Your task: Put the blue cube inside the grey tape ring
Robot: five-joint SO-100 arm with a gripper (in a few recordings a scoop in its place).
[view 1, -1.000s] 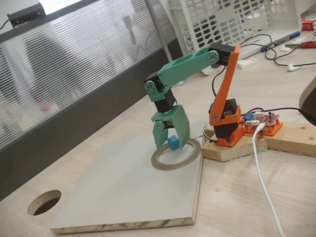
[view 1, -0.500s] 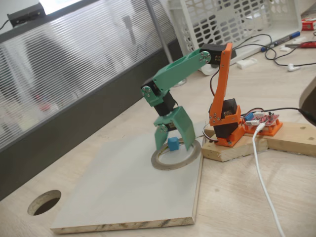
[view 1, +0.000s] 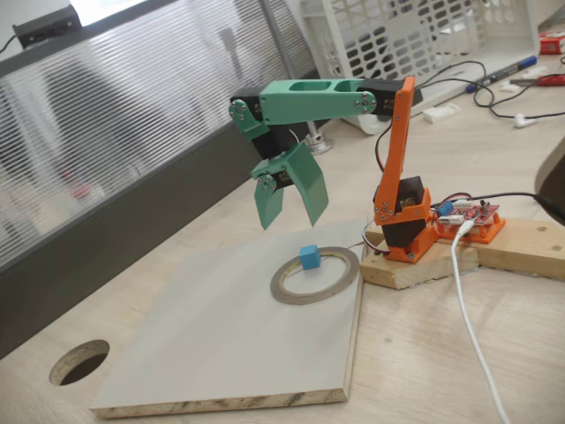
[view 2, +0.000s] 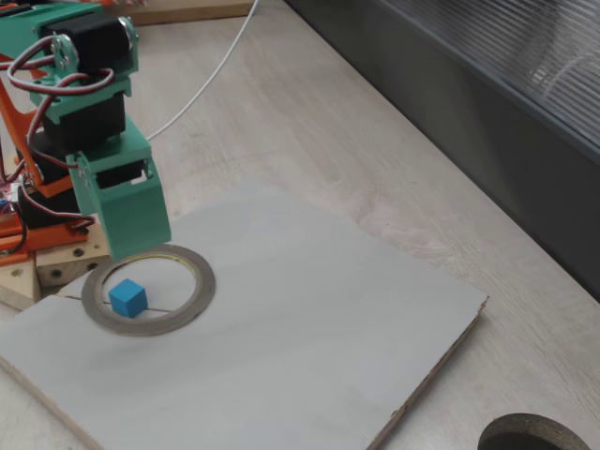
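Above the pale board (view 1: 221, 344) on the table (view 1: 441, 353), the green gripper (view 1: 290, 210) hangs with jaws apart and empty; below it, slightly right in this fixed view, the grey tape ring (view 1: 315, 277) encloses the blue cube (view 1: 309, 258).

No text, label, brand or number can be read on anything in either fixed view.
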